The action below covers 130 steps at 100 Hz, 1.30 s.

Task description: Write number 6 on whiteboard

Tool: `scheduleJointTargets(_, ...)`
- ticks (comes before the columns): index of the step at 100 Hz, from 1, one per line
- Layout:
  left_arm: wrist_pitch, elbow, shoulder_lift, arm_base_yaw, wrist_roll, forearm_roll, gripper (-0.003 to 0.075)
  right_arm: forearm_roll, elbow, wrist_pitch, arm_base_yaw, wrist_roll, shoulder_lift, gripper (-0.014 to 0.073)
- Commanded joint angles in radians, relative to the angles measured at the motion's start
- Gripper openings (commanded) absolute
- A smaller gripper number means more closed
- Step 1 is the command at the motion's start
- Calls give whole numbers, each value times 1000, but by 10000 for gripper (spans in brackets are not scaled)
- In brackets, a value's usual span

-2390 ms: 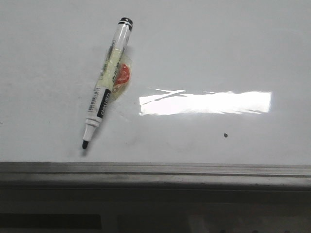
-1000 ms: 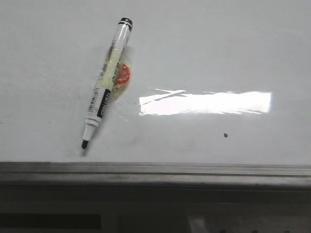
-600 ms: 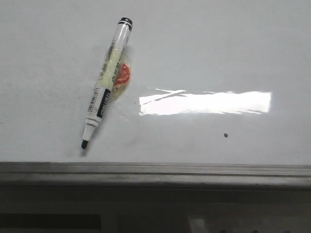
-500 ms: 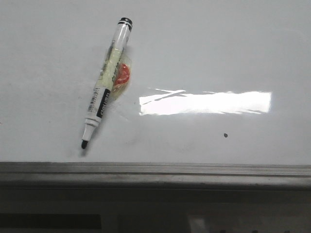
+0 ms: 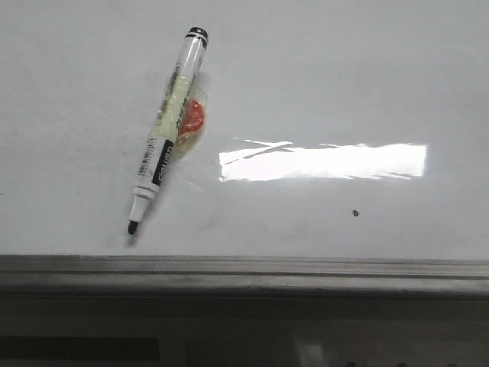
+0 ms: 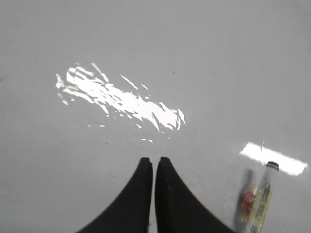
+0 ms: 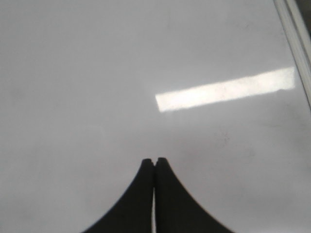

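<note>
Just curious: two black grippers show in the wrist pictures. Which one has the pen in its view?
The left gripper: the white marker pen lies beside it. The right gripper sees only bare whiteboard.

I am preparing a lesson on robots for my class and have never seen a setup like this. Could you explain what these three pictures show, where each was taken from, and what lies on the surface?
This is a two-armed robot. One camera looks forward over a whiteboard lying flat, with a grey rail along its near edge. On it lies an uncapped marker with a taped red patch beside it, and a small black dot. No number is written yet. The other two cameras sit on the wrists: the black prongs are the left end effector and the right end effector, both closed and holding nothing. The bright patches are lamp reflections.
</note>
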Motion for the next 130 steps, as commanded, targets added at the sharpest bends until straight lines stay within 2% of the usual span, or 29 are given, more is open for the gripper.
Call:
scheduleJointTargets(1,40,-125,116,-8,32,117,-10,-14,-105,82,0,-108,75,-60)
scheduleJointTargets(7,69,-189,185,-23,44,196,37,-8,-149,146,3,-151,105,-31)
scheduleJointTargets(11,69,-221,213,-48,44,222,97,-8,-171,164,12,-153,121,6)
scheduleJointTargets(16,74,-247,250,-80,57,233,188,-5,-189,182,27,-153,133,80)
scheduleJointTargets(24,86,-271,311,-143,117,233,356,-5,-201,188,54,-153,148,248)
scheduleJointTargets(31,93,-273,364,-207,152,233,421,-5,-206,193,78,-155,162,372)
scheduleJointTargets(40,95,-273,439,-289,152,229,419,-5,-206,203,107,-155,175,448)
scheduleJointTargets(62,31,-288,597,-464,152,140,419,-5,-206,205,130,-155,182,449)
scheduleJointTargets(93,-244,-288,784,-737,150,101,410,-5,-206,205,130,-155,182,449)
scheduleJointTargets(107,-342,-288,866,-791,150,58,383,-5,-206,205,130,-155,182,449)
scheduleJointTargets(130,-397,-288,968,-794,150,32,383,-5,-206,205,130,-155,182,449)
